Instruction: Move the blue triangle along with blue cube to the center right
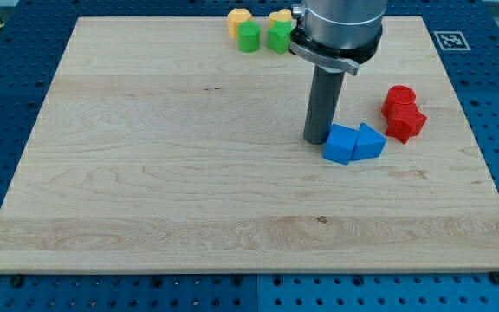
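The blue cube (341,144) and the blue triangle (370,142) lie side by side and touching, right of the board's middle. My tip (317,139) stands on the board at the cube's upper left edge, touching or nearly touching it. The dark rod rises from there to the arm's grey flange at the view's top.
A red cylinder (398,100) and a red star-like block (405,122) sit just right of the blue triangle. At the view's top are a yellow block (239,18), a green cylinder (249,36), a green block (279,37) and a yellow block (280,16). The wooden board (145,173) continues well past the reds.
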